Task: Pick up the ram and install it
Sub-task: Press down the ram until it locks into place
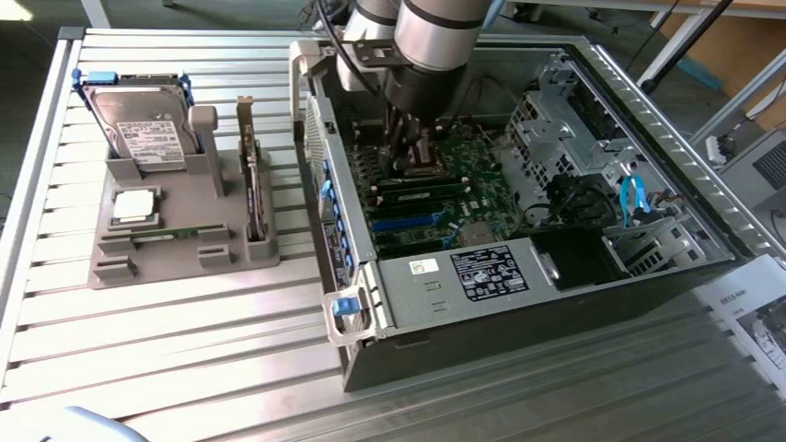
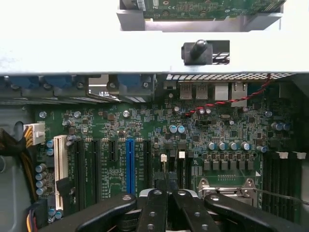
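Gripper (image 2: 169,195) inside PC case (image 1: 639,276), fingers pinched together.
Ext. view gives you grey holder (image 1: 184,249) w/ drive; wrist cam: green mobo (image 2: 145,130), blue slot (image 2: 129,164).

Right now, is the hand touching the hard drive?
Apart. The exterior view shows the hand inside the computer case and the hard drive standing outside it in the gray holder.

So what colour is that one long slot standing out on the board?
Bright blue: the slot stands among black ones on the green board. The wrist view shows it best.
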Robot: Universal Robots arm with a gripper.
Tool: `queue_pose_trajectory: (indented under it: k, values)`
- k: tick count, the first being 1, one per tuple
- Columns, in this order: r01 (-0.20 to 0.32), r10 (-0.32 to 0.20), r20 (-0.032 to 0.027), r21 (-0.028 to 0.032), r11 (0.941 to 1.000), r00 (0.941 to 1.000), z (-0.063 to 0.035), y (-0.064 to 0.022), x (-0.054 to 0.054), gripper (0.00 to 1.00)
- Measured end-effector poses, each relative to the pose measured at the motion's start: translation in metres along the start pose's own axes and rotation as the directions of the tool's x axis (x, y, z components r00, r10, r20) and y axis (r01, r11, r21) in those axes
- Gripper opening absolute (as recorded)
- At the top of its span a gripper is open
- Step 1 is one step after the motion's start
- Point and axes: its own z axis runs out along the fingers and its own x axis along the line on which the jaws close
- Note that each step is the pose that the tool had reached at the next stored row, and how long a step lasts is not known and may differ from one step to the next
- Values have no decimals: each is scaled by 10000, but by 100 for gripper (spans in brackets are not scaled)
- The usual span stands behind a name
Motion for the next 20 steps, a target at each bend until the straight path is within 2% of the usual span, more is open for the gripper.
queue_pose_trajectory:
  k: [10, 11, 14, 20]
  values:
    - [-1, 1, -31, 0, 10000, 10000, -162, 2, 0, 10]
    - [0, 0, -39, 1, 10000, 10000, -175, 2, 1, 10]
    - [-1, 1, -116, 1, 10000, 9999, -187, 2, 0, 10]
    - [-2, 2, -125, 1, 10000, 9999, -245, 3, 0, 10]
